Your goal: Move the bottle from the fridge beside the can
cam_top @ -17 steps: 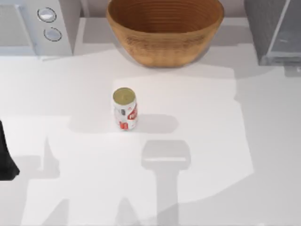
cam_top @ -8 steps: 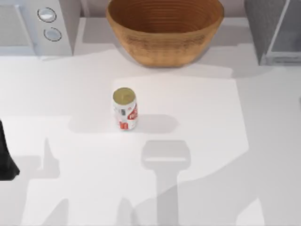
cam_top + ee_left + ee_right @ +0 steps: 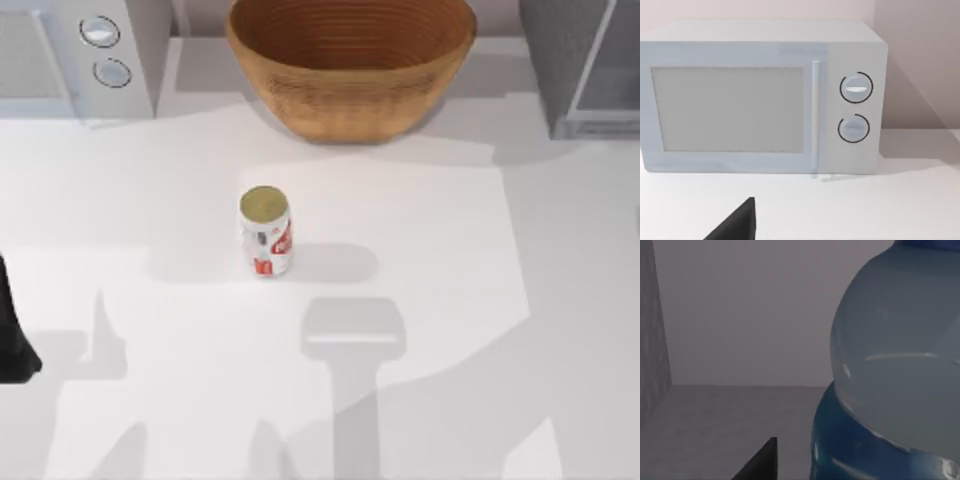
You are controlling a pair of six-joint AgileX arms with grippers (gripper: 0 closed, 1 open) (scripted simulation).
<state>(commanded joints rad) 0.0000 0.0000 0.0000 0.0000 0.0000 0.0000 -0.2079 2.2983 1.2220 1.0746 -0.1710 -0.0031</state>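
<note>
The bottle [image 3: 895, 365] stands inside the fridge [image 3: 580, 65], at the upper right of the top view, close before the right tool; I cannot tell its grip. The can [image 3: 266, 231] waits mid-table. The carrying is not yet done.

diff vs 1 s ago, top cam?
The fridge changed: a second ago its pale door panel showed a bright patch and a dark bit sat under its lower right corner; both are gone now. The table shadows at lower right also shifted. The can, basket and microwave stayed put, and so did the left arm at the left edge.
</note>
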